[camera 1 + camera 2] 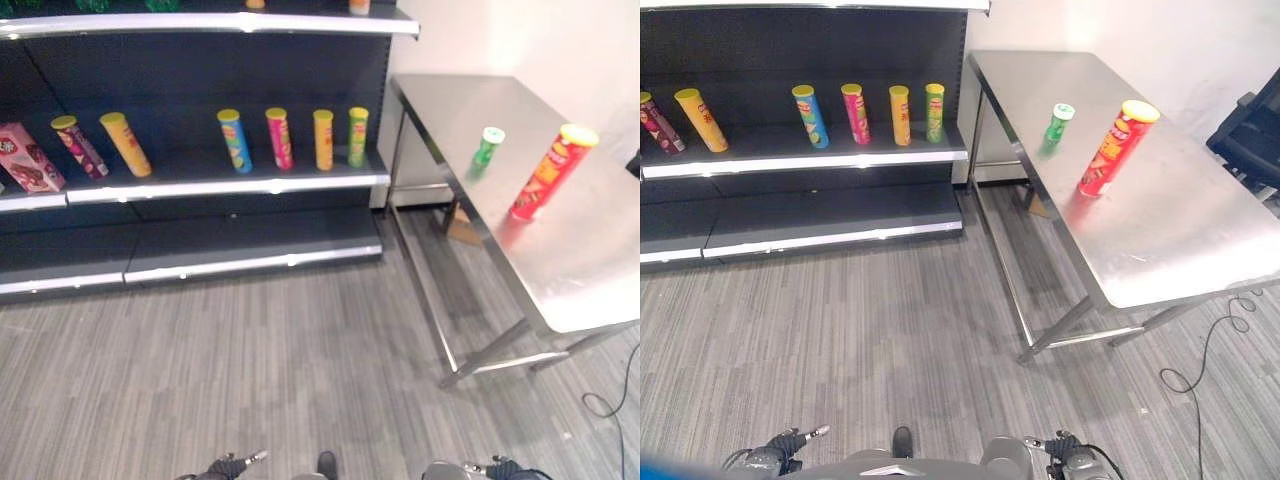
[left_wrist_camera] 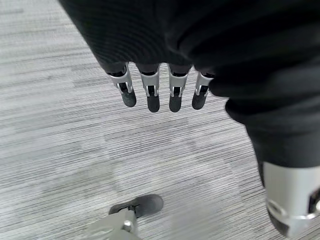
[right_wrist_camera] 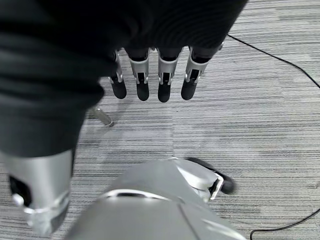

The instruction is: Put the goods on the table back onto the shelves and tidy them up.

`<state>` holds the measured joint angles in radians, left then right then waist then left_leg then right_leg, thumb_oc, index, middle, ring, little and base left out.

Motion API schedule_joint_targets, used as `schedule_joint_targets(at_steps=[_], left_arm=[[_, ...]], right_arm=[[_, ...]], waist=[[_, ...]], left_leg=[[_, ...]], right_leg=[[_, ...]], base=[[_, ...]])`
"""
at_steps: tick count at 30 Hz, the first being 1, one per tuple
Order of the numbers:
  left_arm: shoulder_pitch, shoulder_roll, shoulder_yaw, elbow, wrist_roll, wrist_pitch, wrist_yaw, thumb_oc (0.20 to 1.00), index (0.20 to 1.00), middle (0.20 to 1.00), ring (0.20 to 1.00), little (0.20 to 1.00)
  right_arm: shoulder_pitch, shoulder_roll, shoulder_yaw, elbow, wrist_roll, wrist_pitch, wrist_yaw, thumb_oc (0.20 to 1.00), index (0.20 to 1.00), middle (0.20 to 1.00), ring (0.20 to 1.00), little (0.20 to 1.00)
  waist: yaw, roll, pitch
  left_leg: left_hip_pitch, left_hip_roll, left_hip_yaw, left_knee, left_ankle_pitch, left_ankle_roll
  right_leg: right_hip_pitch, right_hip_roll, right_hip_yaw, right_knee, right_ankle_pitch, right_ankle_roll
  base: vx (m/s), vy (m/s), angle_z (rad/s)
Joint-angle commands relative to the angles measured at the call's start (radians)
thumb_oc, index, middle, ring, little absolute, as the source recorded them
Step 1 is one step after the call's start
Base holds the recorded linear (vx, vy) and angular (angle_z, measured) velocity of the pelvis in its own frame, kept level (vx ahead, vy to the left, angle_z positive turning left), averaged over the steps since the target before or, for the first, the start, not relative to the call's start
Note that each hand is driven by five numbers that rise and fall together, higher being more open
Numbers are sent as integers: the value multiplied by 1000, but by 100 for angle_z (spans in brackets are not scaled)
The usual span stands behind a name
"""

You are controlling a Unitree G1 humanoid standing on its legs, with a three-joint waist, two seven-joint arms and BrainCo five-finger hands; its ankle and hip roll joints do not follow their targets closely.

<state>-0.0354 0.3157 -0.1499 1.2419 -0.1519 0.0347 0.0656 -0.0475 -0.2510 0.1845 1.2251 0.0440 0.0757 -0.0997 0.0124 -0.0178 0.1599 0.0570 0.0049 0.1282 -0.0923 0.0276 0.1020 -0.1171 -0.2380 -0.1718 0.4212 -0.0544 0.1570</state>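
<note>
Grey striped carpet (image 1: 890, 330); steel table (image 1: 1180, 250) beside dark shelves (image 1: 840, 215).

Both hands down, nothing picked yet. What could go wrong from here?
1. The red can and green can stand upright and narrow on the steel table; a glancing touch could tip or roll either.
2. The shelf cans stand close together, so placing another may knock a neighbour.
3. The left hand and right hand hang open over the floor; both cans look like a long reach.
</note>
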Motion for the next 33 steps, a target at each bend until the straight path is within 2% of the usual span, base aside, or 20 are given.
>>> schedule_joint_targets(at_steps=[1,4,6,10,11,14,17,20,22,23,24,25,26,27,28,29,30,31,32,33], left_arm=[[-23,4,13,-14,15,-12,1,1000,1000,1000,1000,1000],[-29,-8,6,-24,16,-14,-4,1000,1000,1000,1000,1000],[-32,-12,4,-24,20,-13,-7,1000,1000,1000,1000,1000],[-34,-22,0,-29,32,-16,-15,1000,1000,1000,1000,1000],[-36,-23,-1,-28,33,-15,-18,1000,1000,1000,1000,1000],[-36,-24,-8,-30,42,-17,-21,1000,1000,1000,1000,1000],[-31,-32,-8,-31,44,-13,-23,1000,1000,1000,1000,1000],[-18,-37,-14,-36,42,-13,-28,1000,1000,1000,1000,1000],[-11,-42,-9,-43,23,-11,-32,1000,1000,1000,1000,1000],[-11,-41,-9,-43,22,-11,-32,1000,1000,1000,1000,1000],[-11,-39,0,-49,6,-9,-30,1000,1000,1000,1000,1000],[-12,-39,0,-50,2,-8,-27,1000,1000,1000,1000,1000],[-12,-39,0,-50,1,-8,-27,1000,1000,1000,1000,1000],[-14,-37,0,-48,-1,-5,-21,1000,1000,1000,1000,1000],[-16,-38,1,-47,-5,-4,-20,1000,1000,1000,1000,1000],[-16,-43,7,-43,-16,-3,-21,1000,1000,1000,1000,1000],[-16,-43,7,-43,-16,-3,-21,1000,1000,1000,1000,1000],[-13,-43,9,-39,-15,-2,-19,1000,1000,1000,1000,1000],[-13,-44,10,-37,-15,-5,-18,1000,1000,1000,1000,1000],[-10,-44,9,-36,-20,-7,-17,1000,1000,1000,1000,1000]], right_arm=[[-30,-42,25,-4,-7,1,-12,1000,1000,1000,1000,1000],[-27,-42,29,-2,-9,6,-11,1000,1000,1000,1000,1000],[-25,-43,28,0,-11,8,-11,1000,1000,1000,1000,1000],[-15,-43,30,7,-22,13,-5,1000,1000,1000,1000,1000],[-11,-44,32,7,-26,12,-3,1000,1000,1000,1000,1000],[4,-47,30,7,-25,8,-1,1000,1000,1000,1000,1000],[14,-55,25,10,-27,7,1,1000,1000,1000,1000,1000],[30,-58,21,16,-24,4,3,1000,1000,1000,1000,1000],[34,-60,25,18,-23,1,3,1000,1000,1000,1000,1000],[34,-59,25,18,-23,1,3,1000,1000,1000,1000,1000],[31,-61,32,14,-18,1,4,1000,1000,1000,1000,1000],[29,-62,32,13,-13,2,1,1000,1000,1000,1000,1000],[28,-62,32,13,-13,2,1,1000,1000,1000,1000,1000],[29,-62,28,15,-4,5,-1,1000,1000,1000,1000,1000],[29,-61,27,21,1,8,-2,1000,1000,1000,1000,1000],[26,-59,27,37,8,11,-3,1000,1000,1000,1000,1000],[26,-59,27,37,8,11,-4,1000,1000,1000,1000,1000],[27,-59,27,48,5,13,-3,1000,1000,1000,1000,1000],[28,-61,25,53,5,13,-4,1000,1000,1000,1000,1000],[30,-63,25,59,5,15,-3,1000,1000,1000,1000,1000]], waist=[[-26,-27,41],[-47,-41,59],[-52,-44,62],[-72,-53,62],[-79,-55,61],[-82,-62,46],[-93,-50,20],[-102,-36,0],[-99,-28,1],[-101,-31,-2],[-92,-38,15],[-90,-43,22],[-91,-42,22],[-87,-51,35],[-86,-52,40],[-82,-60,41],[-78,-58,44],[-73,-60,44],[-71,-58,43],[-68,-50,42]], left_leg=[[-6,9,-10,12,-44,-101],[32,-18,-25,14,-69,-97],[42,-24,-30,15,-76,-97],[83,-43,-48,17,-108,-98],[105,-47,-59,19,-122,-98],[129,-59,-73,15,-147,-99],[168,-43,-85,12,-174,-110],[177,-13,-90,60,-210,-136],[126,3,-68,251,-184,-189],[122,0,-70,251,-181,-188],[21,7,-65,467,-108,-232],[-15,11,-56,541,-70,-248],[-19,12,-57,547,-72,-248],[-67,25,-46,623,-34,-257],[-98,54,-17,649,-34,-244],[-128,98,26,582,-76,-208],[-123,101,29,583,-79,-208],[-119,114,38,500,-110,-191],[-118,122,29,412,-118,-186],[-123,126,1,324,-91,-189]], right_leg=[[-3,84,13,-291,77,-10],[-32,114,35,-412,144,10],[-39,121,29,-441,160,16],[-79,143,3,-499,203,30],[-84,144,-27,-495,212,31],[-61,144,-38,-506,218,19],[-44,150,-66,-489,213,7],[-28,159,-96,-468,181,-12],[23,175,-111,-473,145,-38],[19,172,-112,-473,146,-38],[61,176,-109,-481,122,-65],[80,177,-106,-487,110,-78],[78,178,-107,-487,110,-78],[99,175,-105,-492,98,-90],[113,178,-103,-498,89,-96],[136,170,-92,-508,74,-90],[139,172,-89,-507,74,-90],[147,163,-80,-509,70,-81],[149,156,-72,-509,64,-72],[153,158,-59,-509,55,-70]], base=[[234,53,7],[204,44,8],[143,18,24],[232,17,30],[237,-8,31],[274,-30,28],[346,-74,30],[283,-89,27],[229,-94,39],[149,-80,15],[117,-68,2],[120,-69,9],[53,-33,11],[58,-27,-6],[189,-7,-22],[172,13,-31],[209,63,-9],[150,99,-1],[210,154,-12],[205,184,-25]])
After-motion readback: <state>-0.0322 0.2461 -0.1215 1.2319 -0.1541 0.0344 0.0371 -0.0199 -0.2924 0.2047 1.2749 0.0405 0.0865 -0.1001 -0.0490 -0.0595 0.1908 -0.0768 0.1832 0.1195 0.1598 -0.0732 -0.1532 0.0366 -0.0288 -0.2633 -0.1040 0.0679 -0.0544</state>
